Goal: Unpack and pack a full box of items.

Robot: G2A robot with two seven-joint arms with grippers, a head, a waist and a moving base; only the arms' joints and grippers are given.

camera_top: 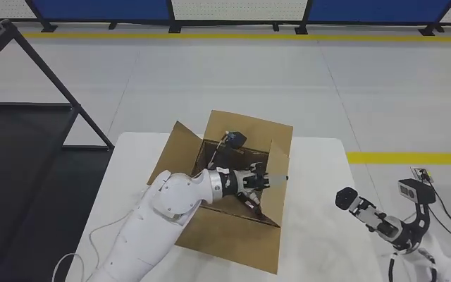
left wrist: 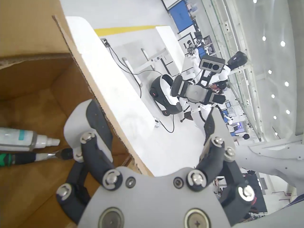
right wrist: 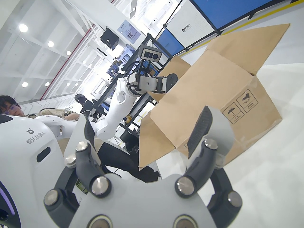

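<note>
Left claw [camera_top: 257,185]: over the mouth of the box [camera_top: 239,190], close to the box's right-hand wall. In the left wrist view this claw [left wrist: 152,117] has its fingers [left wrist: 95,112] spread wide with nothing between them. One finger shows against the box interior, the other past the wall edge.

Box: brown cardboard, flaps folded outward except the right-hand one, which stands up, sitting on the white tabletop [camera_top: 317,211]. It is turned at a slight angle.

Inside the box, left wrist view:
- The box wall [left wrist: 30,79] is plain brown card.
- A white bottle [left wrist: 16,138] with a teal band and a narrow nozzle lies on its side on the box floor.
- Just beside it, roughly parallel, lies a green-handled tool [left wrist: 23,159] with a thin metal tip. Whether the two touch I cannot tell.
- Both lie just beside the claw's nearer finger, not gripped.

Far wall of the box, top view: the left arm's own wrist camera shows in front of the rim.

Right claw [camera_top: 347,199]: well apart from the box, out past its right side, over the tabletop's edge. In the right wrist view the claw [right wrist: 146,119] is parted and empty, and it faces the box's outer side [right wrist: 213,100].
</note>
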